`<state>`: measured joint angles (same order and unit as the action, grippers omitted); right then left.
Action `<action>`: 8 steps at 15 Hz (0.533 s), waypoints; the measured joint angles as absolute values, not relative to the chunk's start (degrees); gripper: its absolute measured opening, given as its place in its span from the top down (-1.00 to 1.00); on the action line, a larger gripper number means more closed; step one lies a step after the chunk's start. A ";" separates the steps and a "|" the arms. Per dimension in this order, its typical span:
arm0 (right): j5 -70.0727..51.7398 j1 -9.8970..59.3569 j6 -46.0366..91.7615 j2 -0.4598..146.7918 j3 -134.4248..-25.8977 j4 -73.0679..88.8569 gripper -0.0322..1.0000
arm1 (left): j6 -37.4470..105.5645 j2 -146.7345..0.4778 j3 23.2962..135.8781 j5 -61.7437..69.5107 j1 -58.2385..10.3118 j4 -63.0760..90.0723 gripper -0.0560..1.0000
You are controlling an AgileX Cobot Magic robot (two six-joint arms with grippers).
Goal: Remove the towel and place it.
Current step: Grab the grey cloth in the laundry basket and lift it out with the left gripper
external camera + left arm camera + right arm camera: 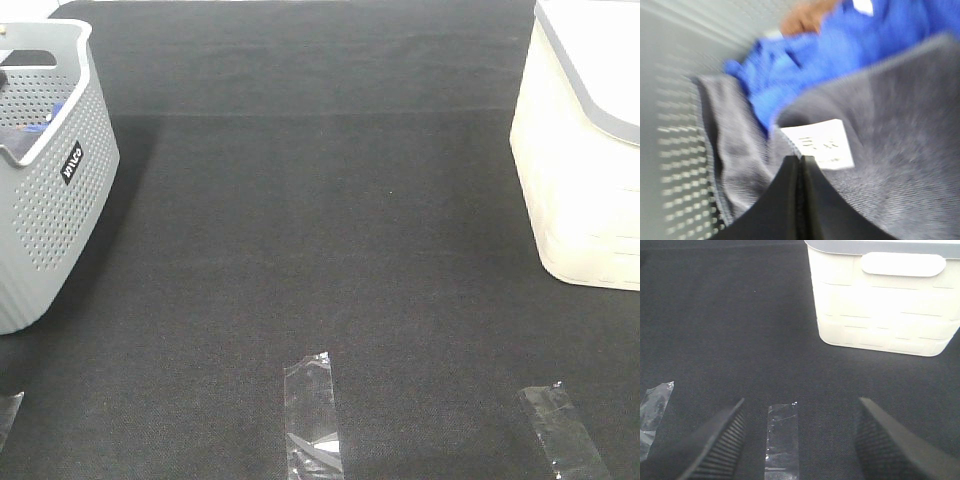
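Towel (900, 115) hasn't left the basket (60, 230) yet, so the task is basically at step one. The basket sits in the upper left of the overhead frame, and the left wrist cam looks right down into it: grey terry bunched against the perforated wall, a blue cloth (790, 65) piled beside and partly over it, and a white label (822, 142) showing on the towel.

The left pincer (801, 162) has its jaws pressed together right at the towel, just beside that label. The shot's blurry, so I honestly can't tell if there's fabric caught between the tips or if it closed on nothing.

The right pincer (801, 405) hangs over the black surface (330, 220) with its jaws wide apart and nothing in them. It faces the white bin (880, 305), which is at the right edge of the overhead frame.

Done so far: at best a grab. Left to do, by my read: lift the towel clear of the blue cloth and the basket rim, bring it out, and set it down. Nothing grey is on the surface yet.
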<state>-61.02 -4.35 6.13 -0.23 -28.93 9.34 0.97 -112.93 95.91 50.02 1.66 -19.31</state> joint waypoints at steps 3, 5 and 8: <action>-60.96 -4.35 6.13 -0.23 -28.93 9.57 -0.21 | 3.15 -108.23 100.50 51.28 1.66 -11.17 0.89; -60.96 -4.35 6.13 -0.23 -28.93 9.74 -0.21 | 7.68 -105.42 101.76 51.34 1.66 -4.01 0.89; -60.96 -4.35 6.13 -0.23 -28.93 9.85 -0.21 | 15.24 -101.36 102.67 51.22 1.66 8.54 0.89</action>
